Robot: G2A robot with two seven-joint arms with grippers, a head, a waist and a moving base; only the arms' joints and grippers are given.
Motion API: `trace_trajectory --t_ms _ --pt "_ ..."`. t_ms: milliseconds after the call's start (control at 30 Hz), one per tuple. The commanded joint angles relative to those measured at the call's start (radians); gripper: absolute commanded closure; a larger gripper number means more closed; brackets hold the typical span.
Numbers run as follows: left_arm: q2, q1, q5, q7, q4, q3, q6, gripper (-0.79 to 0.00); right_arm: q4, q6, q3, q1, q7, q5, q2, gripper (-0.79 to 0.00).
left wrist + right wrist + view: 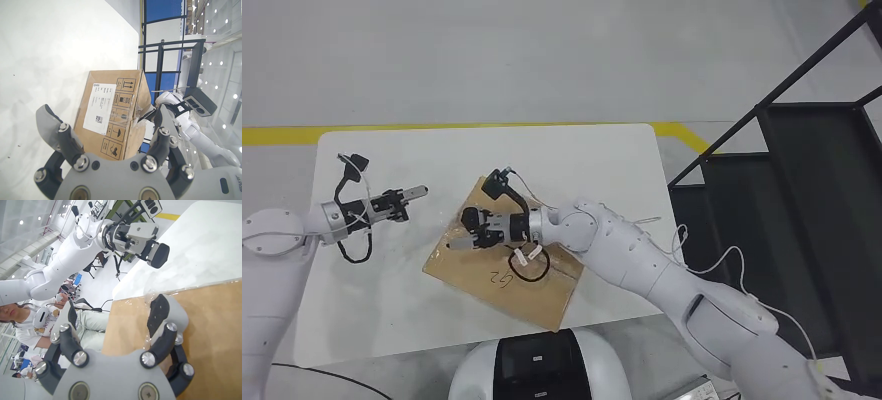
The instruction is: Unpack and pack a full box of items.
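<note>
A closed brown cardboard box [504, 268], sealed with clear tape, lies at an angle near the front edge of the white table [542, 160]. My right gripper [464, 235] is open at the box's left corner. In the right wrist view one fingertip [159, 311] rests on the taped top of the box [208, 323], while the other is in the air above the box. My left gripper [414, 190] stands open above the table to the left of the box, apart from it. In the left wrist view, the box's labelled side [111, 113] shows between its fingers [47, 117].
Bare tabletop lies behind and to the left of the box. A black metal staircase [782, 170] stands just off the table's right side. The box's near corner sits close to the table's front edge.
</note>
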Motion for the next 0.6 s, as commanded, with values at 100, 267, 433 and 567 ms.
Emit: trace_trajectory --t_ms 100,267,433,567 --pt "-0.004 -0.013 -0.023 0.022 -0.009 -0.001 -0.030 -0.785 -0.061 -0.012 0.077 -0.003 0.031 0.039 0.024 -0.785" --pt "-0.018 -0.036 -0.160 -0.026 -0.036 0.017 -0.089 -0.785 -0.205 0.012 0.229 -0.084 0.116 0.100 0.089 -0.785" --pt "-0.041 -0.074 -0.311 -0.147 -0.045 0.079 -0.144 -0.785 -0.428 0.112 0.404 -0.242 0.247 0.131 0.161 -0.785" --pt "-0.062 -0.117 -0.350 -0.212 -0.015 0.146 -0.159 -0.785 -0.573 0.196 0.511 -0.368 0.361 0.154 0.203 -0.785"
